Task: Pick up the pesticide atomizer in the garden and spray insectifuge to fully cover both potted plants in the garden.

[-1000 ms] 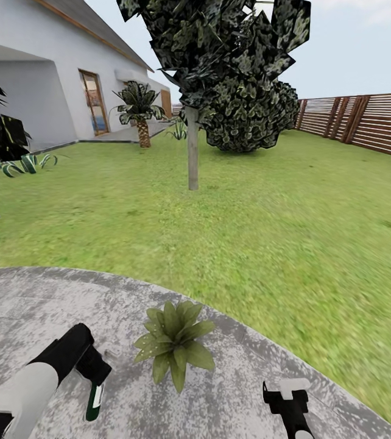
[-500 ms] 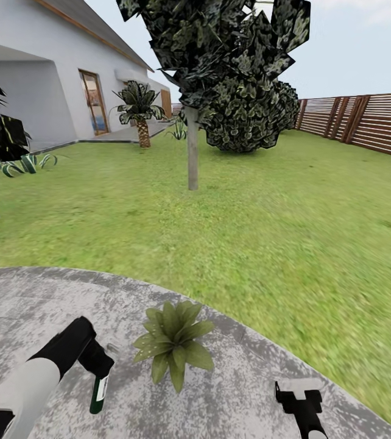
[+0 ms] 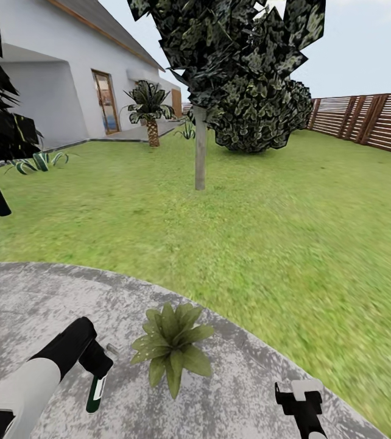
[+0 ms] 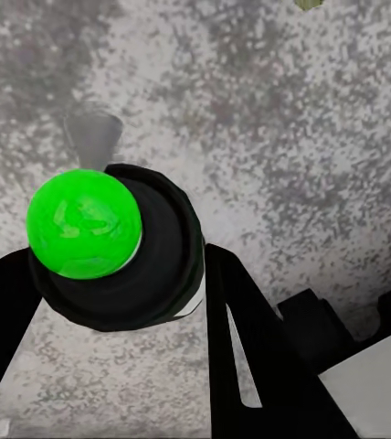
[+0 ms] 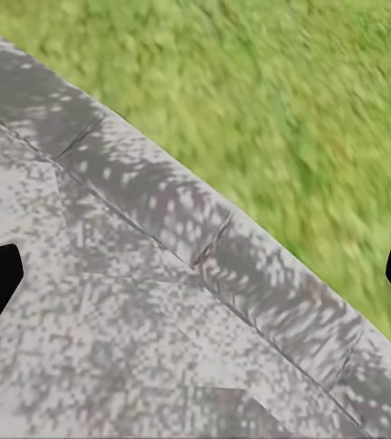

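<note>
Left tool [image 3: 98,371] clamped on pesticide atomizer [image 3: 96,393], bottle hanging upright over the gravel patio [image 3: 31,305], just beside 1 potted plant [image 3: 170,347]. Right tool [image 3: 300,393] spread wide above the patio edge, lawn [image 3: 293,231] beyond.

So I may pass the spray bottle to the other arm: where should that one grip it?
Probably its dark lower body: the spray bottle hangs near upright below the left gripper, which clamps its upper part, so that half is free. Come in level from the potted plant's side, fingers across the round body.
</note>
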